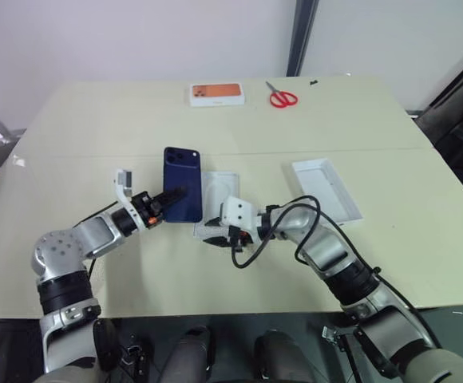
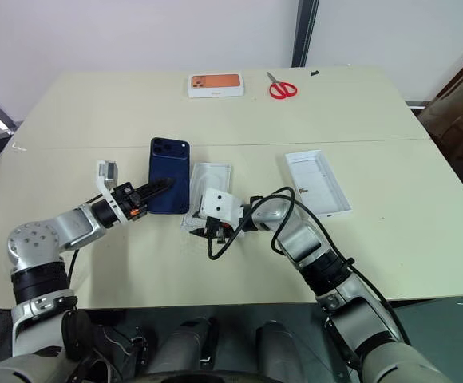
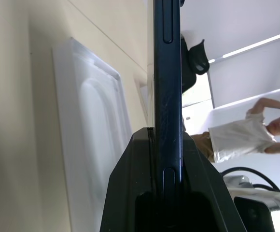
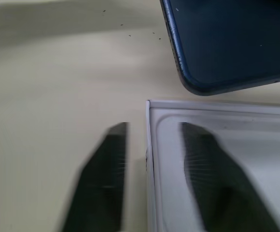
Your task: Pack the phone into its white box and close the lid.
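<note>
**Operator:** Phone (image 1: 183,183) is held up off the bench (image 1: 96,128) in my left fingers (image 1: 166,200), which are clamped flat on its lower end. It stands with its navy back toward my head camera and the camera bump at the top. In the left wrist view I see it edge-on, squeezed between the two black pads.

**Observer:** And the white box?

**Operator:** White box (image 1: 218,201) lies on the bench just beside the phone, on its right, with the moulded tray insert (image 4: 236,159) showing in it. The phone's bottom corner hangs over the bench just left of that box without touching it, as far as the right wrist view shows.

**Observer:** What about your right side?

**Operator:** My right fingers (image 4: 152,179) are parted and hold nothing. They straddle the box's near edge: one finger over the bare bench, the other over the tray.

**Observer:** Lid?

**Operator:** Lid (image 1: 326,188) rests open side up on the bench, well apart to the right of the box, plain white inside.

**Observer:** Anything else out there?

**Operator:** Far side of the bench has a white box with an orange picture (image 1: 216,94) and red-handled scissors (image 1: 281,96) near it. A person (image 3: 246,135) in a white shirt shows in the left wrist view.
</note>
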Robot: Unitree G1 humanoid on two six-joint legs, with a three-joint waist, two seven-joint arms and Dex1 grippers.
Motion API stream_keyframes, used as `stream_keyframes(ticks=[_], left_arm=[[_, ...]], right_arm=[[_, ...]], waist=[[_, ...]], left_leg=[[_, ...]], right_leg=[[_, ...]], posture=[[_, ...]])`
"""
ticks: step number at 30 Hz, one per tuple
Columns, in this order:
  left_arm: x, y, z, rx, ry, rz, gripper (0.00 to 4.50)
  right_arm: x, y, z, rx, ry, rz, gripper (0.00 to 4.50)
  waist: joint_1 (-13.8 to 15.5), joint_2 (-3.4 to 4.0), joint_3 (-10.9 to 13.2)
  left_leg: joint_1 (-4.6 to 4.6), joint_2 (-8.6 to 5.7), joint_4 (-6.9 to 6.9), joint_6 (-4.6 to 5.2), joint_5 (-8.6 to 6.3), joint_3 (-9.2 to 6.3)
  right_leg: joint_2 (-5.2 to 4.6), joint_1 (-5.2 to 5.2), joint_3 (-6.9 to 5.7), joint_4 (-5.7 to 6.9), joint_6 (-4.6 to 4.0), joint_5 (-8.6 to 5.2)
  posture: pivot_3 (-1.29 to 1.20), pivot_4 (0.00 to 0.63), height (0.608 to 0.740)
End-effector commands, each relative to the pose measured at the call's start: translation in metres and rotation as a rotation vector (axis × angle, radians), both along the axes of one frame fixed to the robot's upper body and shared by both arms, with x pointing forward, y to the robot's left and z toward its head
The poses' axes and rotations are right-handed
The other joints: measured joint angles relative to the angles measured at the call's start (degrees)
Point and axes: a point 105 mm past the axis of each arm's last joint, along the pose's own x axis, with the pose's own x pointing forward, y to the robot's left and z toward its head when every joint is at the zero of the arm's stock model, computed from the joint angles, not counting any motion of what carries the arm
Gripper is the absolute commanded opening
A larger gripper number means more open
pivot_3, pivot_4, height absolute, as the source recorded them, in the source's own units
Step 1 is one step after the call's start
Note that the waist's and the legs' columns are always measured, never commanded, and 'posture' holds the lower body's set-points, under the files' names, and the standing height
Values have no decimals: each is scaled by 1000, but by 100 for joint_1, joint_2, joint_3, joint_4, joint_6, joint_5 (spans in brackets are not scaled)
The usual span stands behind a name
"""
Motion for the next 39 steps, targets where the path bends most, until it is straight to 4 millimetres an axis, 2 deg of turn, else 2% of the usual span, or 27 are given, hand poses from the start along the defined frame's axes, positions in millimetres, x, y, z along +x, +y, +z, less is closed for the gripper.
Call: stream_keyframes(ticks=[1,3,5,9,15,17,18,19,22,30,39], left_arm=[[-2,-6,14,-17,-62,-13,0],[3,-15,9,-10,-48,-8,0],[6,-23,6,-6,-36,-9,0],[9,-37,-1,21,-14,-31,0],[13,-42,-7,60,24,-44,0],[15,-41,-7,57,30,-39,972],[15,-41,-6,70,22,-36,1183],[15,-41,-5,70,18,-39,1617],[13,-43,-1,66,14,-52,3075],[11,-44,11,89,-23,-69,3075],[6,-24,17,158,-46,-44,3075]], right_arm=[[-14,-5,24,78,7,59,3822],[-12,-16,37,153,59,20,3822],[-3,-30,42,178,55,-54,3822],[15,-64,35,126,22,-190,3822],[24,-79,35,122,11,-256,3822],[25,-81,35,121,6,-266,3876],[26,-81,35,121,3,-271,3876],[27,-82,34,120,1,-275,3876],[28,-81,33,110,-7,-276,3876],[31,-74,33,118,-17,-266,3876],[33,-73,31,124,-8,-272,3876]], waist=[[18,0,0],[22,-1,0],[37,-2,1],[21,-6,2],[-10,-5,2],[-4,-5,2],[4,-6,2],[8,-6,3],[23,-6,3],[13,-6,3],[14,-6,3]], left_leg=[[0,0,0,0,0,0],[0,0,1,0,0,-1],[0,-1,3,1,0,-1],[0,-1,1,1,-1,1],[0,2,-4,1,0,5],[0,2,-2,1,0,5],[-1,2,0,1,0,6],[-1,1,0,1,0,6],[-1,1,1,1,0,5],[-1,1,2,1,0,5],[-1,1,2,1,0,5]], right_leg=[[0,0,0,0,0,0],[0,3,-1,-1,0,0],[-1,6,-1,-2,0,0],[-1,3,0,-1,0,0],[3,-3,4,1,0,0],[3,-2,4,1,0,0],[2,-1,4,1,0,0],[2,-1,4,0,0,0],[2,0,3,0,0,0],[1,1,3,0,0,0],[1,1,3,1,0,0]], posture=[[0,150,734],[0,150,734],[0,150,734],[0,150,734],[0,150,734],[0,150,734],[0,150,734],[0,150,734],[0,150,734],[0,150,734],[0,150,734]])
